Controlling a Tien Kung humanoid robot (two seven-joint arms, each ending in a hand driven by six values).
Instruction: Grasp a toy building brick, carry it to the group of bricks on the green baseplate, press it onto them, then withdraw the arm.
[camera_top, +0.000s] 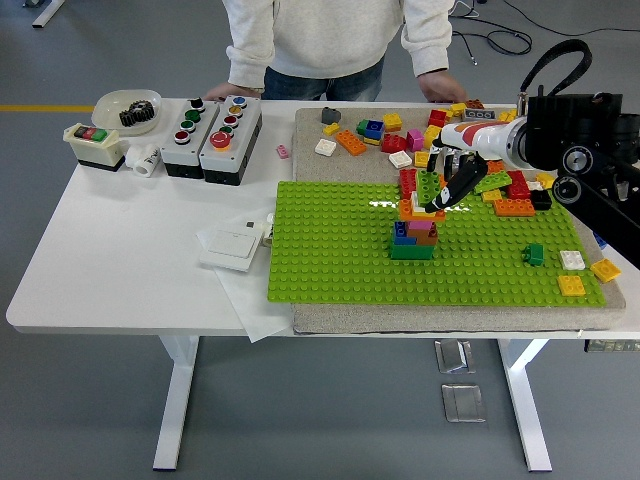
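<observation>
Fingers (447, 180) apparently holding green brick (434, 185) atop stack (416, 225); loose bricks (385, 135) crowd behind.

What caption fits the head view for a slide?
Right hand lowers a green brick onto the brick stack on the green baseplate.

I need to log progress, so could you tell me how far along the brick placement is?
Done: the right hand has grasped a green brick and carried it to the brick stack on the green baseplate. In hand: the brick sits over the stack's top. Left: pressing it down, releasing, withdrawing the arm.
</observation>
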